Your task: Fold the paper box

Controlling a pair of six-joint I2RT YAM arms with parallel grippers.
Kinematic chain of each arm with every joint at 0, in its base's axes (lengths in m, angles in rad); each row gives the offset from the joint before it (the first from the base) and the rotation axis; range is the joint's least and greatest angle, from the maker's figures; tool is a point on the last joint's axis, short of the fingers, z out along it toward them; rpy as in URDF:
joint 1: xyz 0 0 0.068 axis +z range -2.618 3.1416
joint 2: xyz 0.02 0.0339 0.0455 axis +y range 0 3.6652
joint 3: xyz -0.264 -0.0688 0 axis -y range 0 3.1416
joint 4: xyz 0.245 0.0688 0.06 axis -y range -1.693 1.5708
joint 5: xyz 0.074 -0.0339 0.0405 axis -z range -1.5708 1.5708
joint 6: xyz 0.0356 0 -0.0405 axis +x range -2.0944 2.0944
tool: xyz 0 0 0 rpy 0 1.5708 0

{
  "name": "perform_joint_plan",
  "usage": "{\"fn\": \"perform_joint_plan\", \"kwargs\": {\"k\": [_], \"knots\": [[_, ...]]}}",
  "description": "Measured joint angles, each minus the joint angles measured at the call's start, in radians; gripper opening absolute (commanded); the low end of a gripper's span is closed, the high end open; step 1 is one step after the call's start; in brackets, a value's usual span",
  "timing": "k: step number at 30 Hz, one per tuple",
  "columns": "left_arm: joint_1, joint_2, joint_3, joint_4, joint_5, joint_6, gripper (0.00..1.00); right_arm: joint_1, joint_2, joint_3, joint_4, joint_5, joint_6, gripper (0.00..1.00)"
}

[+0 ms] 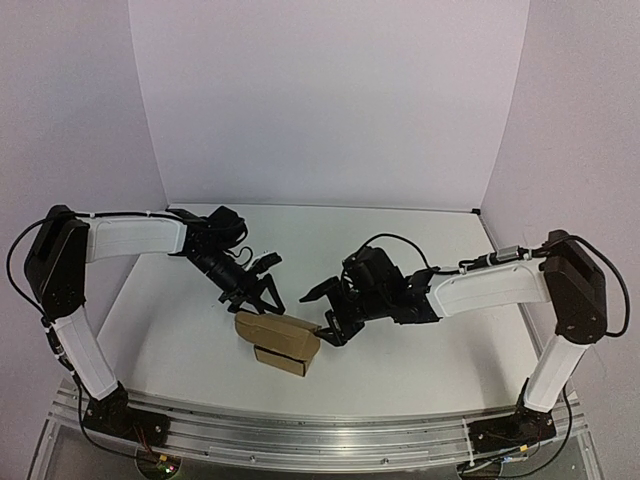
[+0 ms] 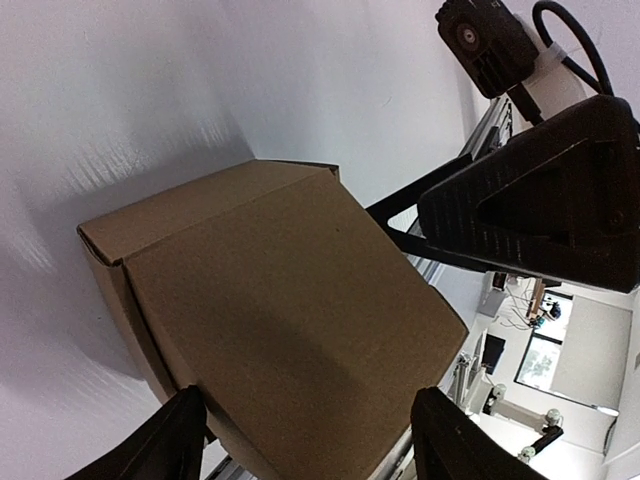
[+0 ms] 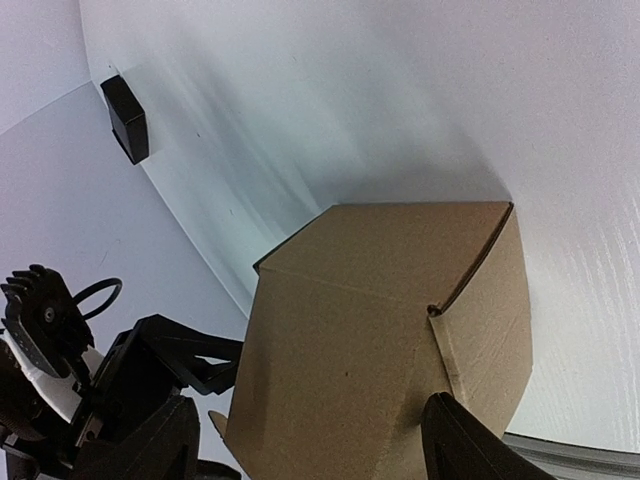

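Note:
The paper box (image 1: 278, 342) is plain brown cardboard folded into a squarish shape, with a wider top panel lying tilted over its body. It stands near the table's front edge. My left gripper (image 1: 257, 300) is open just behind the box's left end. In the left wrist view the box (image 2: 280, 320) fills the span between the open fingers (image 2: 165, 448). My right gripper (image 1: 330, 318) is open at the box's right end. In the right wrist view the box (image 3: 380, 330) sits between its fingers (image 3: 462, 445). I cannot tell whether any finger touches the cardboard.
A small black rectangular object (image 3: 125, 118) lies on the white table further back. The left arm's gripper (image 3: 60, 350) shows beyond the box in the right wrist view. The metal rail (image 1: 300, 430) runs along the near table edge. White walls enclose the back and sides.

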Motion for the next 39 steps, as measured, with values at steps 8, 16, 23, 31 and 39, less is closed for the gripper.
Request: {"fn": "perform_joint_plan", "kwargs": {"k": [8,16,23,31,39], "knots": [[-0.003,0.0,-0.002,-0.039,-0.097,0.074,0.55,0.0,0.011,-0.002,-0.008,-0.01,-0.036,0.73],[-0.003,-0.01,-0.054,-0.057,-0.153,0.11,0.52,0.0,0.028,0.082,-0.233,0.001,-0.214,0.68],[-0.014,-0.03,-0.142,-0.049,-0.188,0.13,0.54,0.003,0.1,0.264,-0.419,0.01,-0.411,0.64],[-0.021,-0.069,-0.176,-0.043,-0.245,0.156,0.58,0.015,0.156,0.274,-0.537,0.0,-0.526,0.62],[-0.02,-0.11,-0.143,-0.048,-0.304,0.194,0.67,0.018,0.173,0.381,-0.643,0.004,-0.666,0.63]]}}
